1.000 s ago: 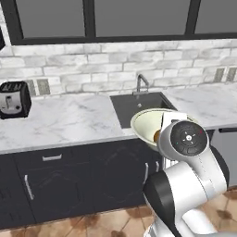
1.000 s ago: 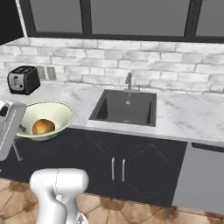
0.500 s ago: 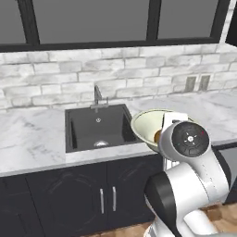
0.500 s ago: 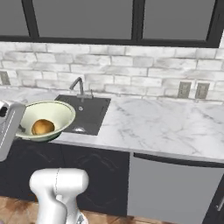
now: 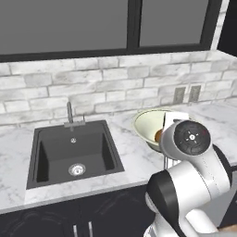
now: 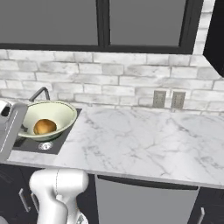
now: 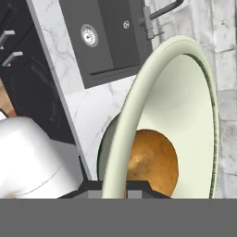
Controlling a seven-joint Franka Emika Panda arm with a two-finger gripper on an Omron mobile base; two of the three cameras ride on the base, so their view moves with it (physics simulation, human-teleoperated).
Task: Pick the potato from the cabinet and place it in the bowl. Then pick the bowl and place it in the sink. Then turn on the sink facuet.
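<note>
My gripper [image 7: 115, 187] is shut on the rim of the pale cream-green bowl [image 7: 185, 106], one finger on each side of the wall. The bowl [image 5: 149, 126] hangs tilted above the white marble counter, just right of the black sink [image 5: 55, 155]. The orange-brown potato [image 7: 150, 162] lies inside the bowl, low against its wall. From the right base view, the bowl [image 6: 52, 114] with the potato [image 6: 44, 127] sits over the sink's back part. The slim grey sink faucet [image 5: 70, 113] stands behind the basin.
The marble counter [image 6: 144, 140] stretches right of the sink. Two wall outlets [image 6: 168, 99] sit on the grey brick backsplash. Dark glass-fronted wall units [image 5: 92, 23] hang above. Dark lower doors [image 5: 55, 222] and a grey appliance panel [image 6: 140, 203] run below the counter.
The whole scene has slid left in both base views, so the base has driven right along the counter. The bowl with the potato stays gripped in the same place relative to the arm.
</note>
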